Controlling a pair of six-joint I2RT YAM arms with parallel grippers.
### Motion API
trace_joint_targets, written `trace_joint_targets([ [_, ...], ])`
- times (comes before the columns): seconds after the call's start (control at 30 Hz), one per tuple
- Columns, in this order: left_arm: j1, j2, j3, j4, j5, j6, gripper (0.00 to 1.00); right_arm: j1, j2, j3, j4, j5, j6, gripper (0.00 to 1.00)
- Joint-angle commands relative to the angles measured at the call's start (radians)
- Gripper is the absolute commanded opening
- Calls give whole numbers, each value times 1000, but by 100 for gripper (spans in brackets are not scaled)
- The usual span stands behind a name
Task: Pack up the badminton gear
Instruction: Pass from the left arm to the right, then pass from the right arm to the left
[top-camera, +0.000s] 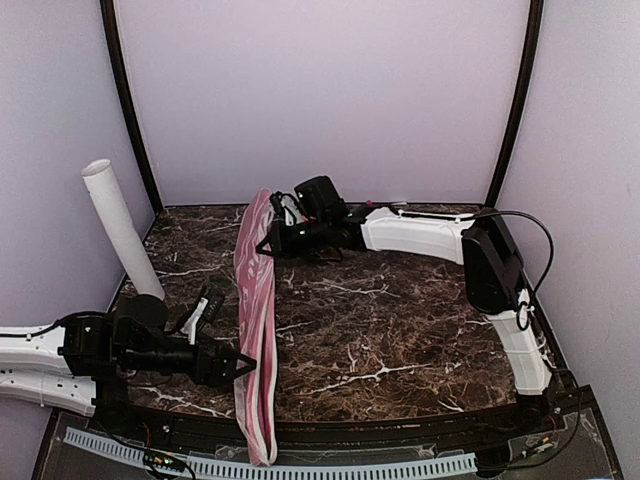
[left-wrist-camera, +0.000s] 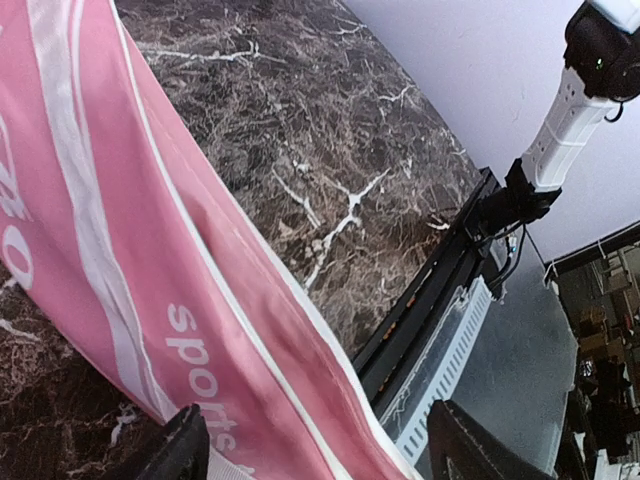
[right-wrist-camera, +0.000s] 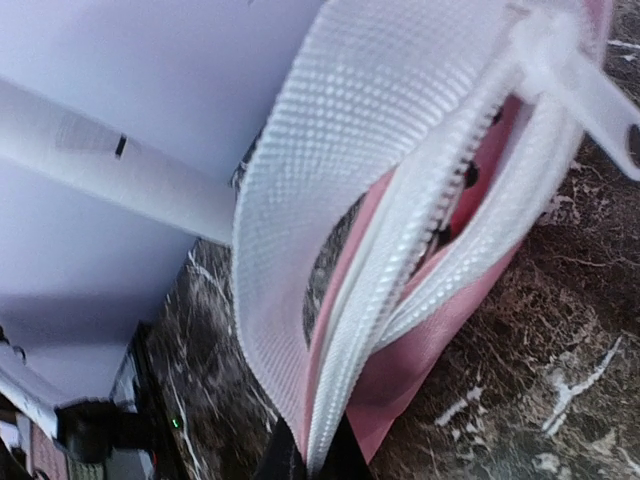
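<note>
The pink racket cover (top-camera: 255, 300) is held up lengthwise above the marble table, from the back to over the front edge. My right gripper (top-camera: 268, 240) is shut on its far end; in the right wrist view the gripper (right-wrist-camera: 310, 462) pinches the white zipper edge (right-wrist-camera: 400, 270), which gapes with something red inside. My left gripper (top-camera: 247, 365) is open beside the cover's near part. In the left wrist view, the pink cover (left-wrist-camera: 150, 260) with "sports" lettering runs between the spread fingers (left-wrist-camera: 182, 446) of that gripper (left-wrist-camera: 320, 455). A long white tube (top-camera: 120, 230) leans against the left wall.
A black rail with a white slotted duct (top-camera: 330, 467) runs along the front edge. Two dark curved posts (top-camera: 515, 100) rise at the back corners, with lilac walls close on three sides. The right arm (top-camera: 500, 265) spans the table's right side.
</note>
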Motion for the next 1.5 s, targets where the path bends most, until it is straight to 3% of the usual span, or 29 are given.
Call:
trace_joint_targets([
  [0.0,15,4,117,-114,-50,91,79,6,-101,142,-295,-69,-266,0],
  [0.27,191,96,321,-225,50,232,82,7,-159,354,-782,-90,-605,0],
  [0.4,234,165,388,-228,58,315,82,17,-197,325,-900,-86,-712,0],
  [0.6,271,180,379,-209,26,403,82,83,-323,-14,-798,46,-804,0],
  [0.87,279,68,317,-183,-8,546,83,120,-470,-320,-641,59,-879,0],
  [1.2,279,70,316,-187,68,793,91,194,-626,-576,-483,188,-972,0],
  [1.47,279,214,454,-245,236,836,93,260,-737,-587,-470,395,-1049,0],
])
